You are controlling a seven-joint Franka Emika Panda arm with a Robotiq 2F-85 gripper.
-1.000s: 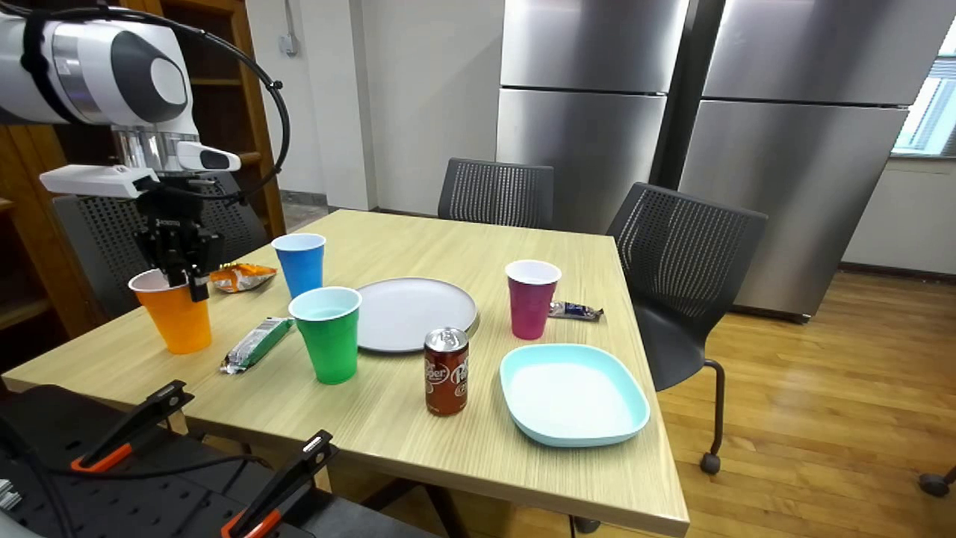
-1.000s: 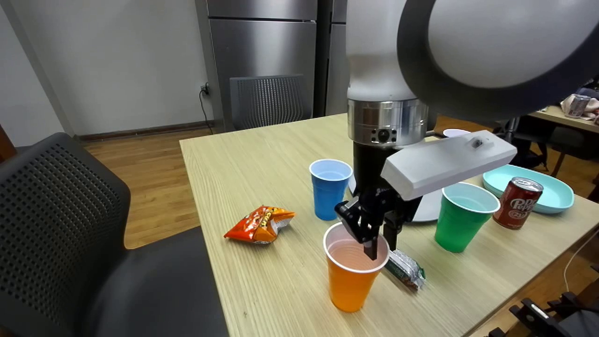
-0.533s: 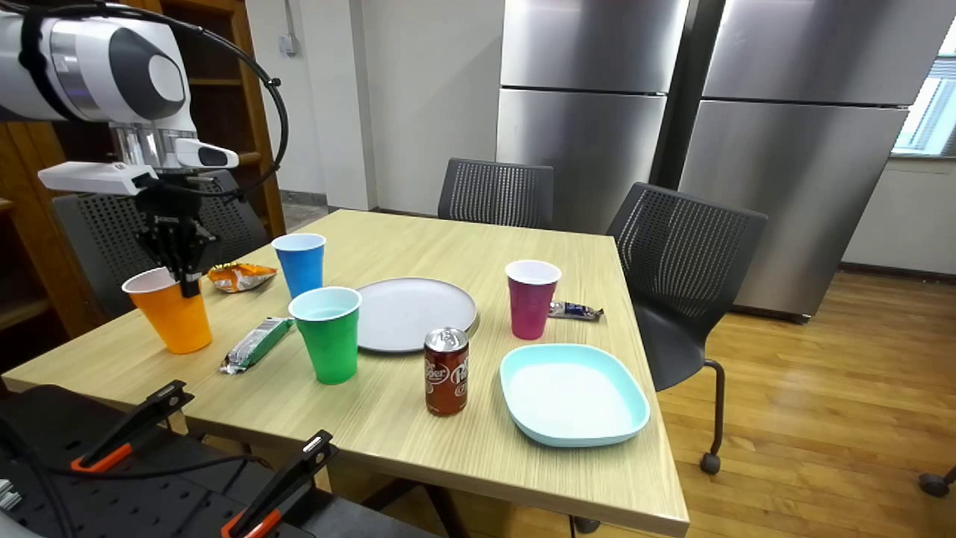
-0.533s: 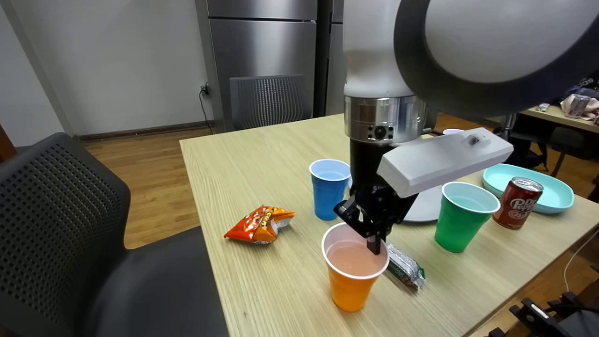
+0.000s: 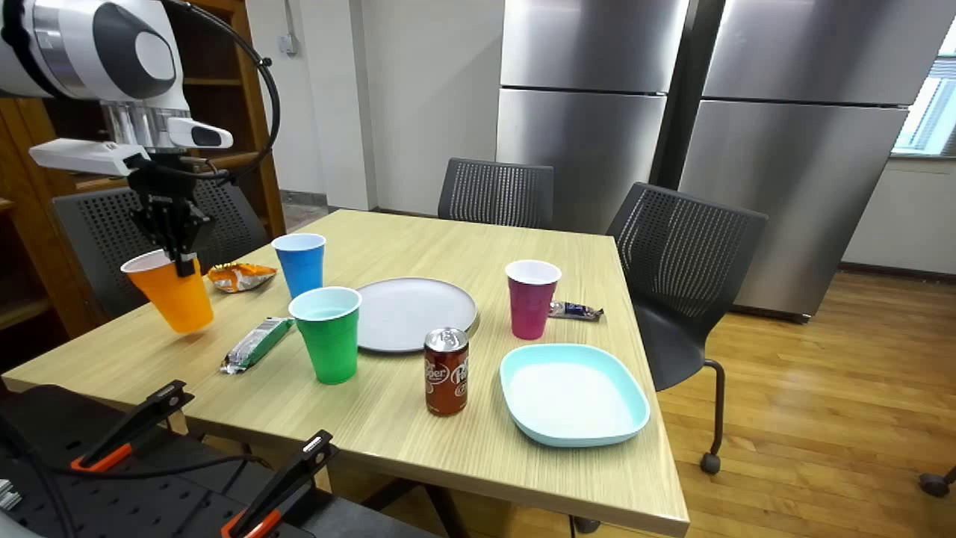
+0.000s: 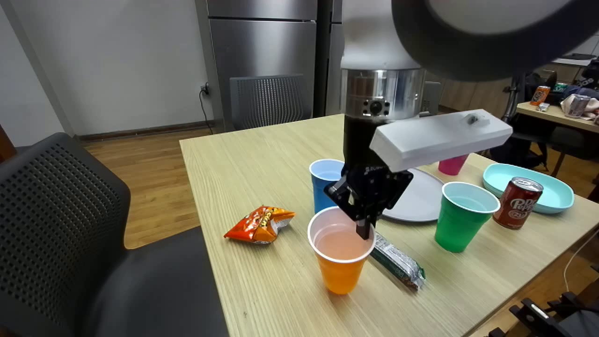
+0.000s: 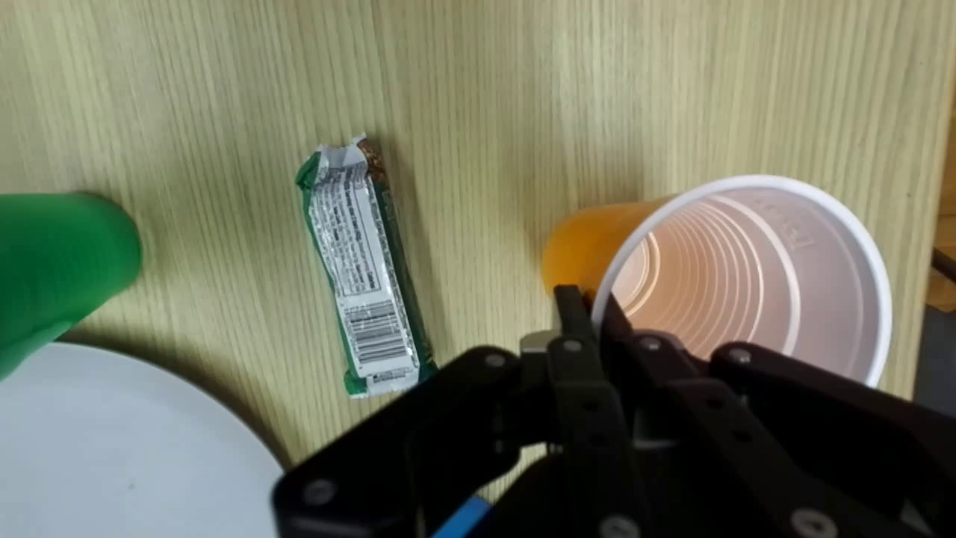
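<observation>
My gripper [image 5: 184,263] is shut on the rim of an orange cup [image 5: 177,295] with a white inside. In the wrist view the gripper [image 7: 593,302] has one finger outside the cup wall and one inside it. The cup [image 7: 586,239] tilts and hangs slightly above the table, with a small shadow below it. In an exterior view the gripper [image 6: 364,229] hides part of the cup's rim. A green wrapped bar [image 7: 362,276] lies beside the cup. A blue cup [image 5: 301,269] and an orange snack bag [image 6: 259,224] are behind it.
A green cup [image 5: 328,344], a grey plate [image 5: 414,314], a soda can [image 5: 446,373], a purple cup [image 5: 530,306], a dark-wrapped bar [image 5: 575,311] and a teal tray [image 5: 575,396] are on the table. Black chairs [image 5: 497,190] surround it.
The gripper first had its fingers apart around the orange cup's rim, then closed on it. Since then it has risen, lifting the cup slightly off the table.
</observation>
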